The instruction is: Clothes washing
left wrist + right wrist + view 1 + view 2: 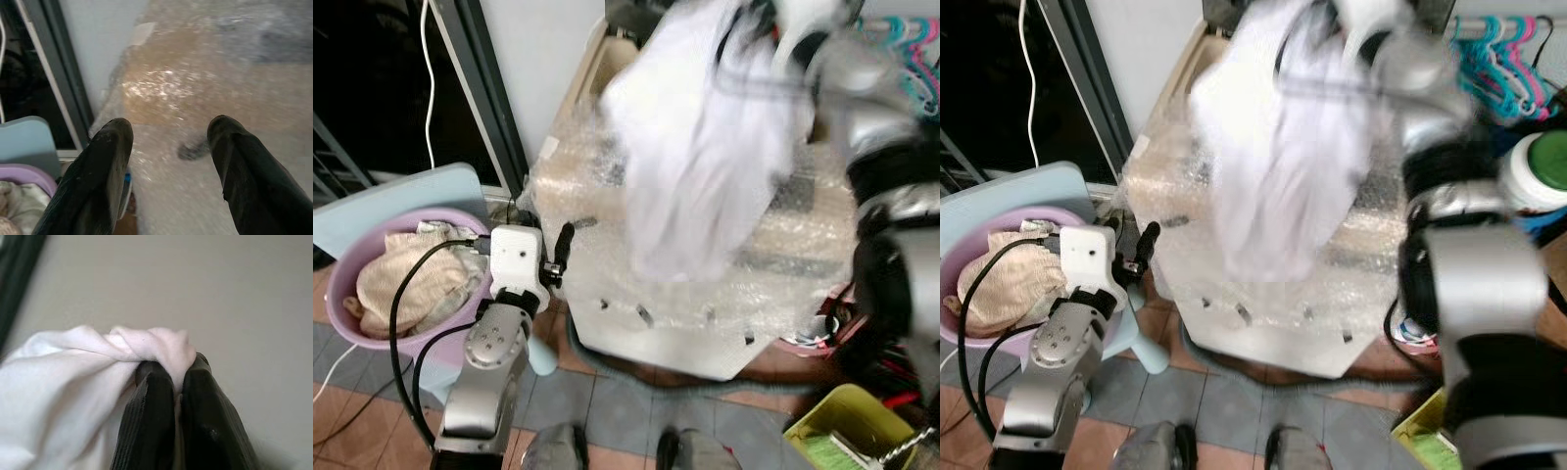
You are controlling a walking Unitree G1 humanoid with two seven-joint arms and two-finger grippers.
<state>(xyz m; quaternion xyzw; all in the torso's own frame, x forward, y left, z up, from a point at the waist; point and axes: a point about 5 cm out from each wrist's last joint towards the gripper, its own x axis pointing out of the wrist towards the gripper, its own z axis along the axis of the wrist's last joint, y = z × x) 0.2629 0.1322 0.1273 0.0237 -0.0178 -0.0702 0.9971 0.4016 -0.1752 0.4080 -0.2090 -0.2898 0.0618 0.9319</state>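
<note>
Nearest the camera, the robot's two feet [626, 452] stand on the tiled floor [607, 401]; just above them the left arm rises at the near left, its left gripper [168, 161] with fingers set wide apart and holding nothing, pointed at the near-left corner of the washer [705, 284]; the washer, wrapped in bubble film, stands centre against the far wall; to its left a purple basin [352, 259] on a pale blue stool [391, 201] holds more cloth [416, 284]; at far right hang coloured hangers [1494, 54], and a yellow-green bin [852, 421] sits at the near right. The right gripper [176, 382], raised high over the far side of the washer, has its fingers pressed tight together on a bunched fold of a white garment [700, 137], which hangs down blurred above the washer's top. Judged step: carrying a garment to load the machine, an early stage with the basin still full. The next move would call for bringing the garment over the washer's opening, which cannot be made out under the film, then parting the fingers; a risk is cloth draping outside the tub.
</note>
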